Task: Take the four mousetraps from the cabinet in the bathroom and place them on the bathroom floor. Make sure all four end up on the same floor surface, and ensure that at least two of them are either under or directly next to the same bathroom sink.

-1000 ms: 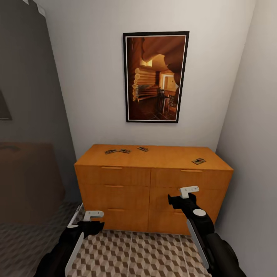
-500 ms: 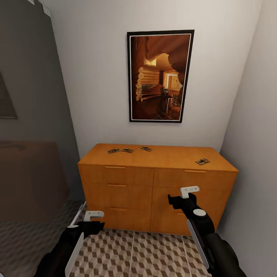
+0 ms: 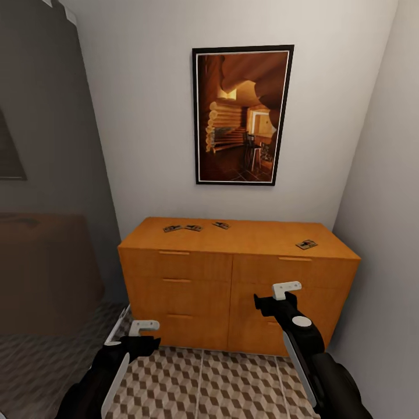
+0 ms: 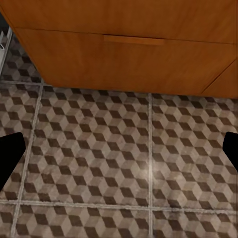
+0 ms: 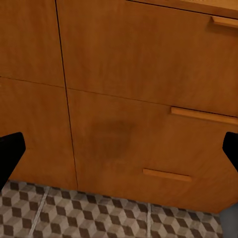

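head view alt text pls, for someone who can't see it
Four mousetraps lie on top of a low orange-brown cabinet standing against a white wall: three grouped toward its left rear, one near its right edge. A framed picture of a log interior hangs above. In front, the left hand and right hand are raised over the cube-patterned bathroom floor, holding nothing.

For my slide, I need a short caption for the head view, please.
Robot facing an orange cabinet with four mousetraps on top, both grippers open and low.

Black arms w/ grey side panels, white end effector (image 3: 287, 289) tips.
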Controlling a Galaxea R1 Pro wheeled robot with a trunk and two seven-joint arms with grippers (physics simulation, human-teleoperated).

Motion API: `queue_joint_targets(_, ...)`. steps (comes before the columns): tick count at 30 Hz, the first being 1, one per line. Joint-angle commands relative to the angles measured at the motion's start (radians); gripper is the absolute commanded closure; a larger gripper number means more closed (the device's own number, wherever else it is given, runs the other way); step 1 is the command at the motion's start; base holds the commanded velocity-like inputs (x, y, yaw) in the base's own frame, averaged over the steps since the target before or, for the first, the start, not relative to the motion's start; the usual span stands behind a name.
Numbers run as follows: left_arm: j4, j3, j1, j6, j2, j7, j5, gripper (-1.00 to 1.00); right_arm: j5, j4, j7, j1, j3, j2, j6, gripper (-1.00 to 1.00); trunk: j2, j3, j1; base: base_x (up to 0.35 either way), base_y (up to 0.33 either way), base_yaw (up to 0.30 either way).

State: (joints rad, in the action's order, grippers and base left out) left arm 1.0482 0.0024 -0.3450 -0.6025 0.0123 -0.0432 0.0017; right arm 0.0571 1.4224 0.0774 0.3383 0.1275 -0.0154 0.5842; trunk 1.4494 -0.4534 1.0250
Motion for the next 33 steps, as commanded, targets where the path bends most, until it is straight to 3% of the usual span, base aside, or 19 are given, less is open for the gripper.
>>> queue_joint_targets(1,0.001,0.001,-0.001,-0.005,0.001,-0.003,0.0,-1.0,0.006,0.001,0.002,0.001,0.001,0.0,0.006,-1.0,0.001,-0.001,0.0,0.0,0.0,0.0)
queue_joint_targets(14,-0.002,-0.022,0.0,-0.005,0.002,-0.002,0.0,-1.0,0.006,0.001,0.004,0.001,0.001,0.0,0.006,-1.0,0.001,-0.001,0.0,0.0,0.0,0.0)
queue_joint_targets(33,0.0,-0.028,0.0,-0.005,0.001,-0.003,0.0,-1.0,0.006,0.001,0.002,0.001,0.0,0.0,0.006,-1.0,0.001,-0.001,0.0,0.0,0.0,0.0)
